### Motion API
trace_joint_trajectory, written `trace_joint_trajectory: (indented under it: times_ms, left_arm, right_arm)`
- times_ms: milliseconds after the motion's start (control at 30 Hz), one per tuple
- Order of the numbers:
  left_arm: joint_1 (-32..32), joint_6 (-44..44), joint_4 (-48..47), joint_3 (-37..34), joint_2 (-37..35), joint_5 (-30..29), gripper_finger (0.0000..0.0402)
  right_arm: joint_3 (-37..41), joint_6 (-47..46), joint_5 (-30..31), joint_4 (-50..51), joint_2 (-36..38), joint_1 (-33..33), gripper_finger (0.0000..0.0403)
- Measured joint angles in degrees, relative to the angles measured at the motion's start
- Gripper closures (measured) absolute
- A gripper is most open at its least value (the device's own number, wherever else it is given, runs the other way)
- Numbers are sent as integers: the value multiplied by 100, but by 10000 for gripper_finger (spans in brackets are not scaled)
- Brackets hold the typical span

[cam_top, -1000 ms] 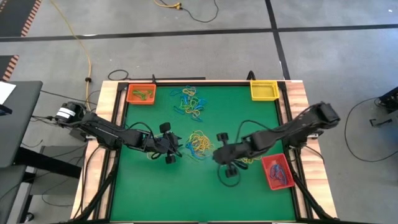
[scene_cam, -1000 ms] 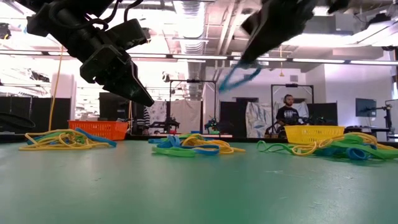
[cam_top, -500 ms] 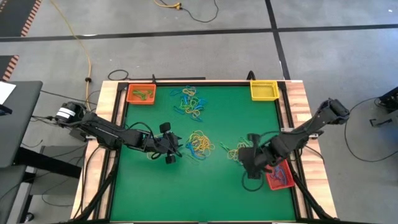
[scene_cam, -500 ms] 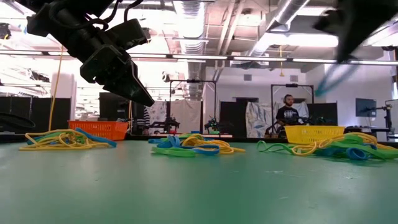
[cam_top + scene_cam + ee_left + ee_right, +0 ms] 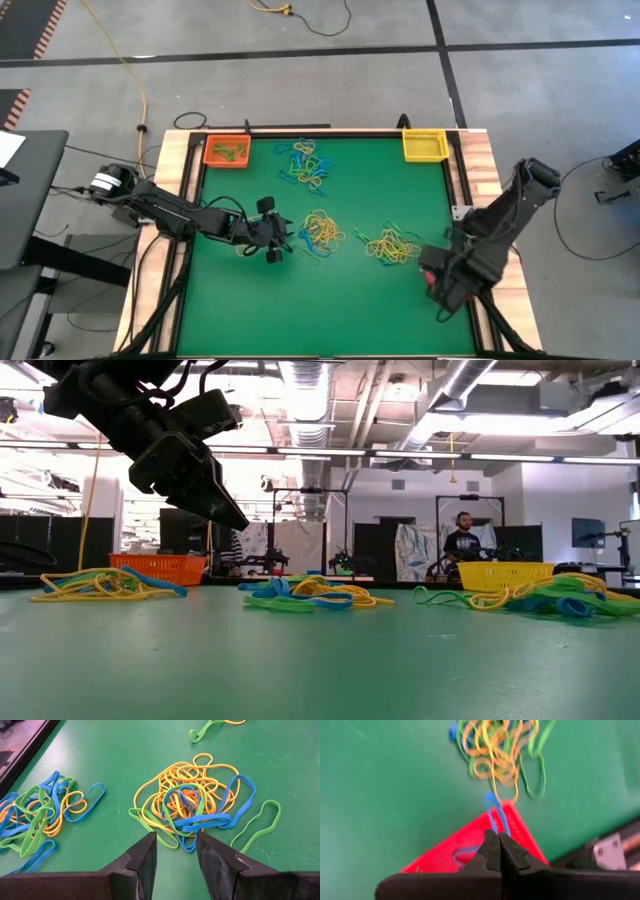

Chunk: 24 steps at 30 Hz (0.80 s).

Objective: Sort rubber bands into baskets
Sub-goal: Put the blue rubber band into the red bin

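From above, my right gripper (image 5: 445,290) hides the shallow red plastic basket (image 5: 428,275) at lower right. Its wrist view shows fingers pinching a thin blue rubber band (image 5: 495,815) over it. My left gripper (image 5: 175,851) gapes, empty, beside the frame-centre yellow-blue tangle (image 5: 197,800).
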<state>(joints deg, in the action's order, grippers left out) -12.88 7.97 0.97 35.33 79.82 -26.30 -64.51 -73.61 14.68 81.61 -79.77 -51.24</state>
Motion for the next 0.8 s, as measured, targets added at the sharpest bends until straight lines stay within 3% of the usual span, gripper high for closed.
trace_joint_trajectory:
  times_ms: [367, 567, 800]
  left_arm:
    - [0, -11, 0, 0, 1, 0, 274]
    - [2, -9, 0, 0, 1, 0, 274]
    - [1, 9, 7, 0, 1, 0, 274]
  right_arm:
    - [182, -1924, -299, 288, -4, -1002, 390]
    - [751, -2483, -758, -208, -4, -1314, 378]
    - [1081, -2905, -748, -558, -7, -1521, 374]
